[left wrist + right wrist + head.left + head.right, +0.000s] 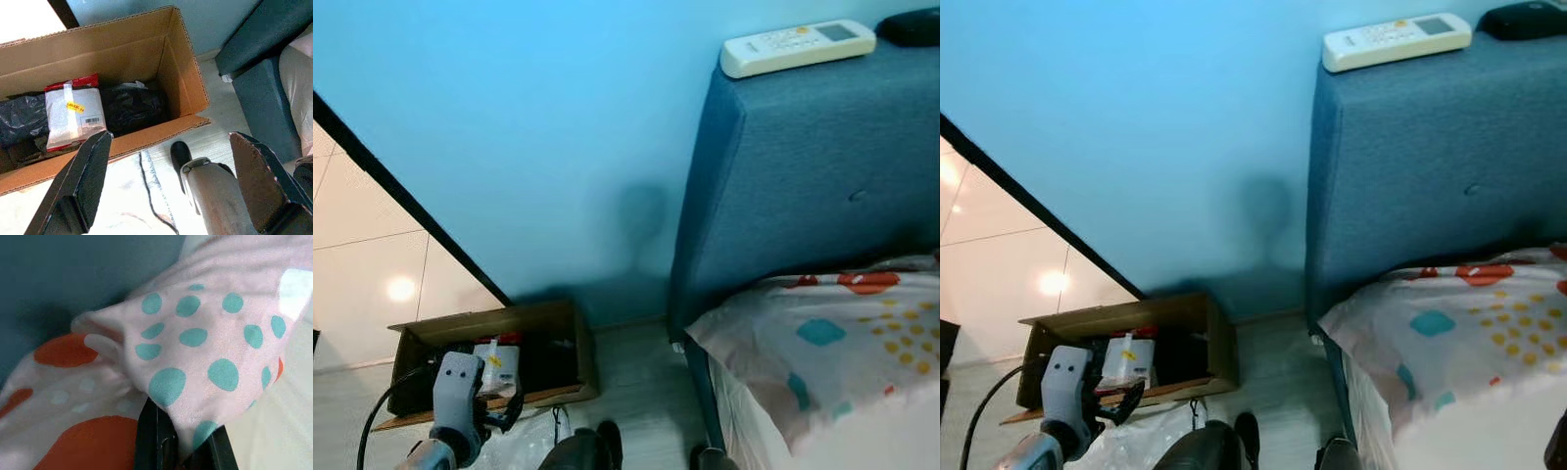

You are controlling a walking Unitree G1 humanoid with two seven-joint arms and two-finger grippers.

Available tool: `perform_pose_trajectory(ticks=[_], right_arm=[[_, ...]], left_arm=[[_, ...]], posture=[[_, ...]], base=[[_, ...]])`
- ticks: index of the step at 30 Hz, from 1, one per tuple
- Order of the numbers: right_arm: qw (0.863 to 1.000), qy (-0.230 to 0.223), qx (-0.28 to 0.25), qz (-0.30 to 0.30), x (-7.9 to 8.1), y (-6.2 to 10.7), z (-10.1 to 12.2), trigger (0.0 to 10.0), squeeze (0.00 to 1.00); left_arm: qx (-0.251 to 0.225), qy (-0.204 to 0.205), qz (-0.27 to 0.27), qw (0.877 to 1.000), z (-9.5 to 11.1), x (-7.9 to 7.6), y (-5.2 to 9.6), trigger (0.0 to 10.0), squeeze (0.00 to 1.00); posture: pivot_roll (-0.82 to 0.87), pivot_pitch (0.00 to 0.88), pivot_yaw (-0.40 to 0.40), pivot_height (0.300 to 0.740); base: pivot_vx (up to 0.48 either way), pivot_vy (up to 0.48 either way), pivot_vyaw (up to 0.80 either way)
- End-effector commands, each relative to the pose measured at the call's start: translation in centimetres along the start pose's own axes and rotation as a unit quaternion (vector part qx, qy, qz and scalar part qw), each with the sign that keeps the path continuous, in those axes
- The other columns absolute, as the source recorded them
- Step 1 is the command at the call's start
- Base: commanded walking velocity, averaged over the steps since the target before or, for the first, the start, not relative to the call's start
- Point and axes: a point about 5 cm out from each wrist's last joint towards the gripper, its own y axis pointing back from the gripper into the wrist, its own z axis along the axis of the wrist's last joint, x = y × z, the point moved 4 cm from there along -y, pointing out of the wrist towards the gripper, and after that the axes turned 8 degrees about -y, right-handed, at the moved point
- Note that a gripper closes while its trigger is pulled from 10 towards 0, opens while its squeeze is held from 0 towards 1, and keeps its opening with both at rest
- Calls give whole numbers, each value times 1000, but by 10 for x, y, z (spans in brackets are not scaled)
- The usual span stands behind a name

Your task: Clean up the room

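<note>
Pink polka-dotted fabric bedding [195, 333] is clamped by the right gripper [178, 443], apparently for straightening. Spread empty, the left gripper [168, 183] is held above the brown cardboard box [181, 63].

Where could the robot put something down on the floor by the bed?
There is bare floor between the cardboard box and the bed. The box is crowded with a white packet and black bags. The top of the headboard already holds a remote.
</note>
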Motion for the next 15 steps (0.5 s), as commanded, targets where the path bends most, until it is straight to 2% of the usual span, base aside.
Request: perform_pose_trajectory(ticks=[1, 3, 10, 11, 13, 14, 15], right_arm=[[999, 15, 33, -19, -8, 2, -18, 10000, 51], [997, 28, 61, -33, -14, 4, -33, 10000, 55], [993, 33, 100, -52, -22, 9, -52, 10000, 71], [992, 40, 109, -51, -23, 10, -58, 10000, 957], [991, 46, 114, -51, -23, 11, -61, 10000, 957], [990, 48, 122, -54, -24, 12, -66, 10000, 1000], [990, 48, 122, -54, -24, 12, -66, 10000, 1000]], left_arm=[[30, 10, 5, 999, -18, 1, 6, 10000, 0], [28, 11, 6, 1000, -17, 1, 2, 10000, 0], [28, 15, 7, 999, -16, 0, -4, 10000, 0], [27, 16, 7, 999, -16, -1, -6, 10000, 0], [27, 17, 7, 999, -16, -2, -7, 10000, 0], [26, 19, 7, 999, -16, -2, -10, 10000, 0], [26, 19, 7, 999, -16, -2, -10, 10000, 0]], posture=[[178, 290, 101, 740], [170, 278, 97, 740], [147, 253, 88, 740], [142, 244, 83, 740], [142, 244, 83, 740], [136, 230, 76, 740], [136, 230, 76, 740]], base=[[0, 0, 0], [0, 0, 0], [0, 0, 0], [0, 0, 0], [0, 0, 0], [0, 0, 0], [0, 0, 0]])
